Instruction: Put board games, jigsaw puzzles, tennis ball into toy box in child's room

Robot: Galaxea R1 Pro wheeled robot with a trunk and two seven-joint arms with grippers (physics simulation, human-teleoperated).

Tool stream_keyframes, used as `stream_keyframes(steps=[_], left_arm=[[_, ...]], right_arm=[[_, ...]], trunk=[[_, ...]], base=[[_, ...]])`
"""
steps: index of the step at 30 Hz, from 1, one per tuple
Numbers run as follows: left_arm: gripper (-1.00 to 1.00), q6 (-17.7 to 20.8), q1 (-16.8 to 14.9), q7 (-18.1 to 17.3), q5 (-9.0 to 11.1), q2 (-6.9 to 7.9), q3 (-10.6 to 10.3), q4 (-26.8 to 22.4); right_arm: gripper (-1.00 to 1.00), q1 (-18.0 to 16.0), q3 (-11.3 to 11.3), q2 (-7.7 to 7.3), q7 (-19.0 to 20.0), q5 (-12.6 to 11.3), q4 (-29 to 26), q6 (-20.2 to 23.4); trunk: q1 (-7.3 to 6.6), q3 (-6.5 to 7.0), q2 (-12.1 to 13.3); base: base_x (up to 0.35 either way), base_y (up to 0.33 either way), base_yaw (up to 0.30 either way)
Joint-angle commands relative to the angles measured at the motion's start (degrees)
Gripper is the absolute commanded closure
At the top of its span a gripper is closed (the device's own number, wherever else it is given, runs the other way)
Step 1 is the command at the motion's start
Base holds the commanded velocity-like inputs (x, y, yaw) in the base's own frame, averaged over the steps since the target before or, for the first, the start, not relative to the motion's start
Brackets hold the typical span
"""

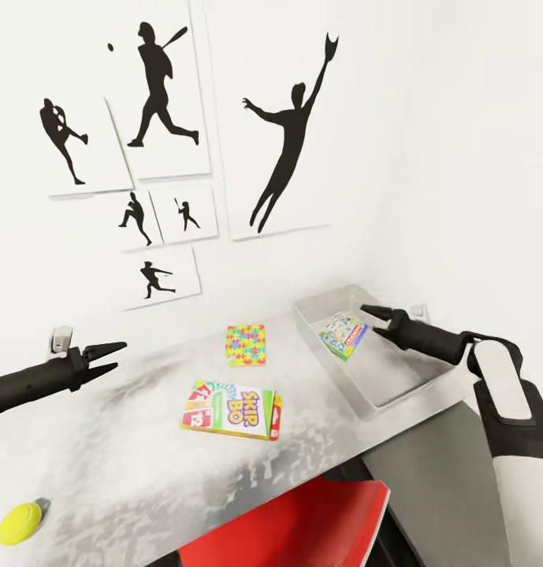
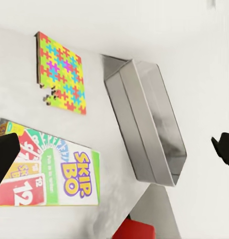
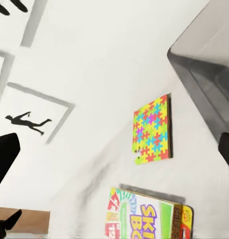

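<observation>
The grey rectangular toy box (image 1: pixel 381 406) sits at the table's right end, its near corner overhanging the edge; 1 flat colourful board game (image 1: pixel 344 335) lies tilted inside. The right gripper (image 1: pixel 379 320) hovers over it, jaws parted and empty. Left of the box lie the flat square jigsaw puzzle (image 1: pixel 246 344) and glossy Skip-Bo box (image 1: pixel 232 410). The yellow tennis ball (image 1: pixel 19 523) rests near left. The left gripper (image 1: pixel 109 355) hangs released

bare counter (image 1: pixel 129 441) lies open at lower left; the skip-bo box (image 1: pixel 232 409) at centre and toy box (image 1: pixel 366 354) at right block passage.
</observation>
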Motion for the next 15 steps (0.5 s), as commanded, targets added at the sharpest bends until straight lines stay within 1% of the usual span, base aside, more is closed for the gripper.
stream_keyframes(steps=[1, 2, 3, 5, 6, 7, 9, 10, 12, 13, 15], left_arm=[[-1.0, 0.2, 0.01, -1.0, -0.58, 0.21, 0.05, 0.02], [-1.0, 0.2, 0.16, -1.9, -0.67, 0.58, 0.06, 0.02], [-1.0, 0.2, 0.23, -2.35, -0.72, 0.75, 0.06, 0.02], [-1.0, 0.2, 0.63, -4.08, -0.94, 1.56, 0.06, 0.06], [-1.0, 0.2, 0.87, -4.49, -0.99, 1.8, 0.06, 0.14], [-1.0, 0.2, 1.74, -5.36, -1.09, 2.47, 0.06, 0.29], [-1.0, 0.2, 2.72, -6.19, -1.14, 3.12, 0.06, 0.38], [-1.0, 0.2, 3.76, -7.12, -1.19, 3.73, 0.06, 0.44], [-1.0, 0.2, 5.66, -9.88, -1.24, 4.73, 0.18, 0.55], [-1.0, 0.2, 6.13, -10.79, -1.26, 4.98, 0.24, 0.62], [-1.0, 0.17, 8.24, -15.05, -1.32, 5.94, 0.44, 0.84]], right_arm=[[-1.0, 1.56, -0.04, 0.03, 0.63, -0.15, -1.86, 0.27], [-1.0, 4.58, 0.01, 0.13, 0.88, -1.29, -5.18, 0.27], [-1.0, 6.07, 0.01, 0.2, 1.1, -1.76, -6.67, 0.27], [-1.0, 11.49, -0.1, 0.43, 2.99, -2.89, -10.8, 0.27], [-1.0, 12.63, -0.12, 0.47, 3.88, -3.02, -11.48, 0.27], [-1.0, 14.73, -0.16, 0.57, 6.57, -3.22, -12.46, 0.27], [-1.0, 16.33, -0.21, 0.63, 9.52, -3.3, -13.08, 0.27], [-1.0, 17.72, -0.25, 0.65, 12.73, -3.28, -13.5, 0.27], [-1.0, 20.68, -0.4, 0.65, 18.98, -3.15, -13.96, 0.27], [-1.0, 21.6, -0.49, 0.63, 20.41, -3.11, -14.03, 0.27], [-1.0, 26.02, -1.43, 0.54, 25.95, -3.06, -14.18, -1.52]], trunk=[[0.04, -0.01, -0.1], [0.04, 0.08, -0.1], [0.04, 0.18, -0.1], [0.04, 0.36, -0.1], [0.04, 0.46, -0.1], [0.04, 0.55, -0.1], [0.04, 0.74, -0.1], [0.04, 0.84, -0.1], [0.04, 1.03, -0.1], [0.04, 1.12, -0.1], [0.04, 1.31, -0.1]], base=[[-0.022, 0.0, -0.028], [-0.014, 0.0, -0.018], [-0.011, 0.0, -0.014], [-0.006, 0.0, -0.008], [-0.004, 0.0, -0.005], [-0.002, 0.0, -0.003], [-0.002, 0.0, -0.002], [-0.001, 0.0, -0.001], [0.0, 0.0, 0.0], [0.0, 0.0, 0.0], [0.0, 0.0, 0.0]])
